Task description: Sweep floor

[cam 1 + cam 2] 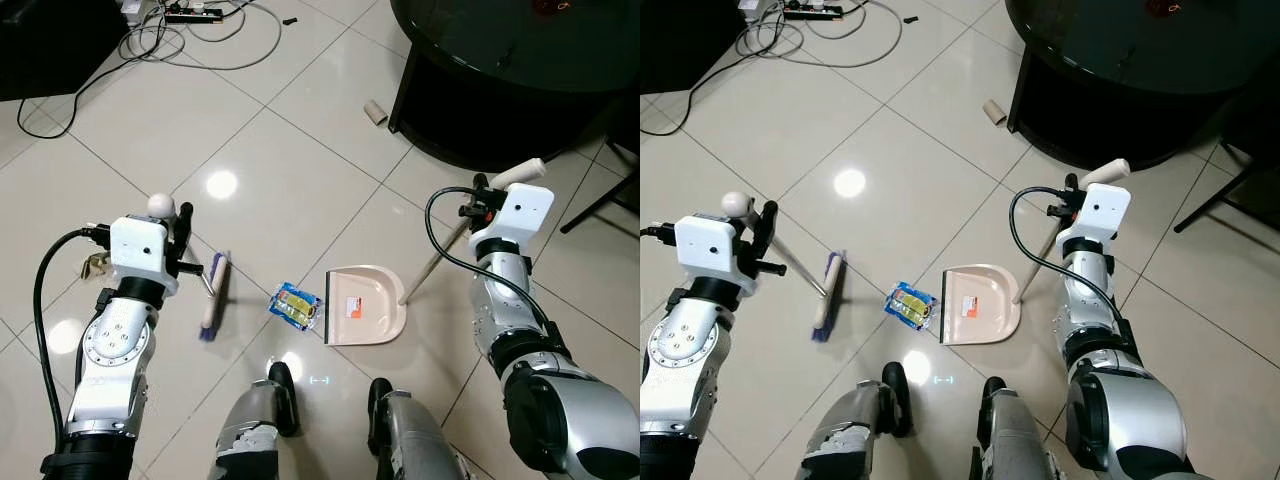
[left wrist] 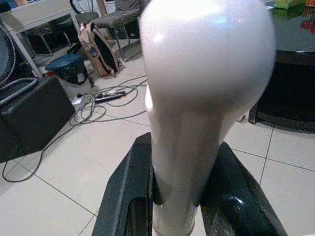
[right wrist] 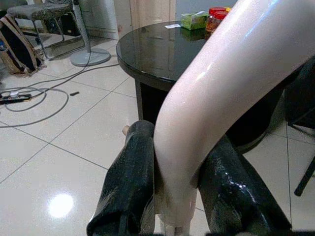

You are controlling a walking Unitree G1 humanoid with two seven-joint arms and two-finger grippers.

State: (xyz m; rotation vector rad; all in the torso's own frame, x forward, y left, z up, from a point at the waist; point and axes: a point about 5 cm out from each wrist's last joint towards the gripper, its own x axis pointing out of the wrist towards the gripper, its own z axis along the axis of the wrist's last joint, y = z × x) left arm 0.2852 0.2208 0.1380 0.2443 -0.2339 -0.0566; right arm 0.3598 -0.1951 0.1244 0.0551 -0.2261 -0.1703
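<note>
My left gripper (image 1: 180, 222) is shut on the pale broom handle (image 2: 197, 123); the broom's blue-bristled head (image 1: 214, 296) rests on the tiled floor left of my feet. My right gripper (image 1: 482, 195) is shut on the dustpan handle (image 3: 206, 98), a long pale stick slanting down to the beige dustpan (image 1: 365, 305), which lies flat on the floor. A crumpled blue and yellow wrapper (image 1: 295, 305) lies between the broom head and the dustpan's open edge, close to the pan. A small cardboard tube (image 1: 375, 112) lies farther off by the table.
A round black table (image 1: 500, 60) stands ahead on the right. Cables and a power strip (image 1: 190, 15) trail across the floor at the far left, beside a dark cabinet (image 1: 50, 40). A chair leg (image 1: 600, 205) shows at the right edge. My feet (image 1: 330, 400) stand just behind the dustpan.
</note>
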